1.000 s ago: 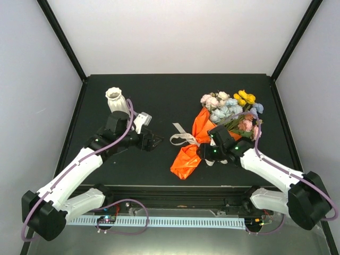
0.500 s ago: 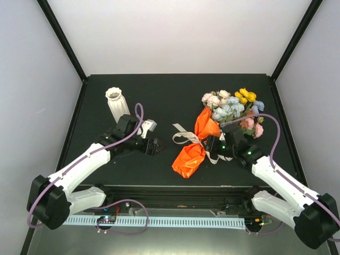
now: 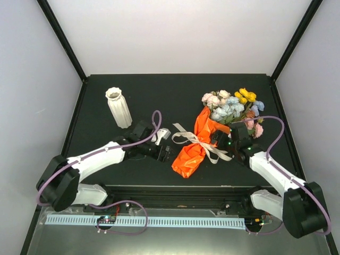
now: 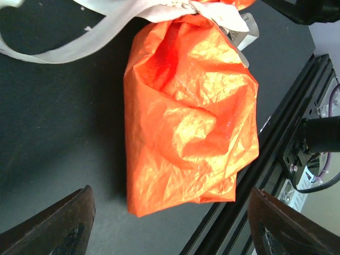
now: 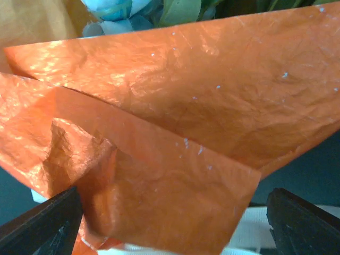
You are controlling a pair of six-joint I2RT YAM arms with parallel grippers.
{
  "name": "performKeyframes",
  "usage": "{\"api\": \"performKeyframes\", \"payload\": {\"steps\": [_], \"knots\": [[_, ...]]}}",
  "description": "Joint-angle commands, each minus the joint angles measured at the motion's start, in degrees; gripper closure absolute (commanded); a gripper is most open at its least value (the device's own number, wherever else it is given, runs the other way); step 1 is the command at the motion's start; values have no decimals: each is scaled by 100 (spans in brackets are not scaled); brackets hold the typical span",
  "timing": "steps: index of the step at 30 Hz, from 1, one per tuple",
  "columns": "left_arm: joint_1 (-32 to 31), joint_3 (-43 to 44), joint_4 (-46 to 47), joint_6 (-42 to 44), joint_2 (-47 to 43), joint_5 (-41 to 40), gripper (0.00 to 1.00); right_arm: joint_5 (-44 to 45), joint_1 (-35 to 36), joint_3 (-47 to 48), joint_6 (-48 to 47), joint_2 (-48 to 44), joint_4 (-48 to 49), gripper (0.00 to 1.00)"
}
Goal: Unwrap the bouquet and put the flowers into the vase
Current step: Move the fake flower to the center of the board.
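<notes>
Since a second ago: left claw [image 3: 166, 153] carried rightward, off the side of the tall ribbed off-white vase [image 3: 119, 108] to just beside the near end of the bouquet wrapped in crumpled orange paper [image 3: 192, 154]. Right claw [image 3: 217, 139] slid farther up the bouquet's right flank. Flat cream ribbon [image 3: 197, 139] sprawled wider across the wrap.

Nearest, toward the front edge of the black desk [image 3: 159, 95]: two claws, one per arm. Left claw wide, dark fingers [image 4: 58, 228] at the bottom corners of its wrist view, the bouquet's wrapped end showing between them. Right claw wide too, fingers [image 5: 42, 228] at its view's corners, paper close ahead, not pinched.

Next out: one bouquet, lying on the desk, wrapped end toward the near edge, blooms pointing far-right. One ribbon, knotted round the wrap's middle, tails trailing to both sides.

Seen from the left wrist and overhead: blunt folded paper end [image 4: 191, 117] close to the desk's black metal rail [image 4: 276, 133]. Seen only from the right wrist: overlapping paper folds [image 5: 186, 133], with pale-blue petals and green leaves of the artificial flowers [image 5: 114, 15] peeking above. Seen only from overhead: both claws and the vase together.

Farther: flowers [image 3: 231, 106] in the wrap's open end, in pink, cream, pale-blue and yellow clusters; bloom count unclear. Far left: one vase, upright, well apart from the bouquet.
</notes>
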Motion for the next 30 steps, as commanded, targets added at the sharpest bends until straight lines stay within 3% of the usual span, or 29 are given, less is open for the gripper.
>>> {"api": "performKeyframes", "payload": {"steps": [1, 5, 15, 19, 23, 30], "knots": [[-294, -15, 760, -278, 382, -176, 22, -378, -49, -179, -61, 398, 1230, 4], [-592, -420, 1575, -243, 548, -190, 24, -912, -50, 42, -536, 995, 1717, 6], [-1129, -581, 1702, -288, 906, -308, 31, -2335, 84, 836, -1073, 2298, 2375, 9], [-1186, -723, 1912, -477, 825, -215, 36, -2214, 258, 1542, -1497, 2632, 1518, 9], [-1193, -895, 2106, -606, 602, -351, 35, -1265, 264, 2005, -1373, 2504, 330, 8], [-1186, -824, 1636, -591, -361, -1065, 17, -293, 262, 2199, -435, 1926, -1395, 6]]}}
